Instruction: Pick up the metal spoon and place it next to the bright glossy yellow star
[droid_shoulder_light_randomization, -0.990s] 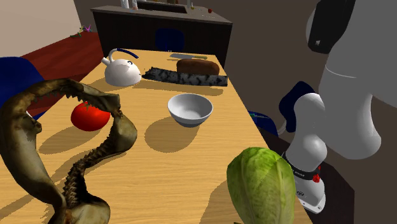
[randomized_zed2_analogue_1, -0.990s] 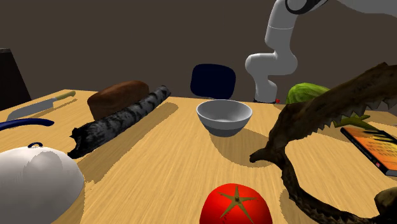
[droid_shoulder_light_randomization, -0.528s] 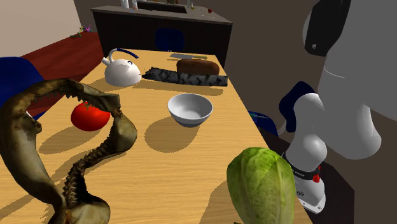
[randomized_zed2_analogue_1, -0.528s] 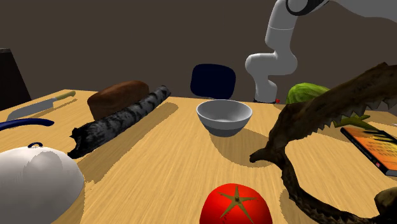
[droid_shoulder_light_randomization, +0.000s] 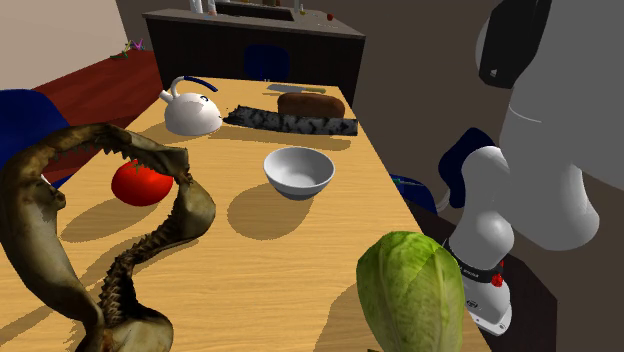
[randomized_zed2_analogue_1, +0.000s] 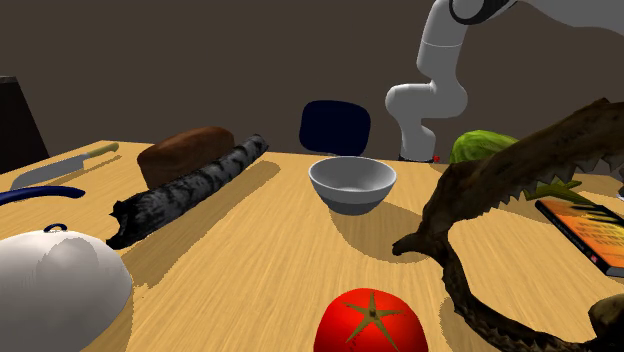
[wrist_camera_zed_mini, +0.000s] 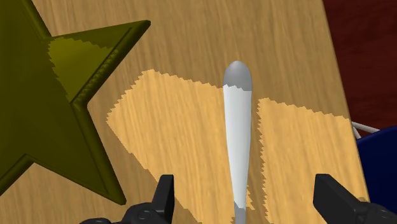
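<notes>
My black two-finger gripper (wrist_camera_zed_mini: 245, 189) is spread, the grey metal spoon (wrist_camera_zed_mini: 237, 140) untouched between its fingers. The glossy dark-yellow star (wrist_camera_zed_mini: 44, 108) lies at the gripper's ten o'clock.

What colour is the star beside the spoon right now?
The star is dark olive yellow, in shade, beside the grey spoon; the wrist view shows it best.

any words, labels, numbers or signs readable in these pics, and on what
No text can be read anywhere.
Tablet: rows of marks on its orange screen, too blurred to read.
Spoon, star, kettle, bowl: no markings.
</notes>
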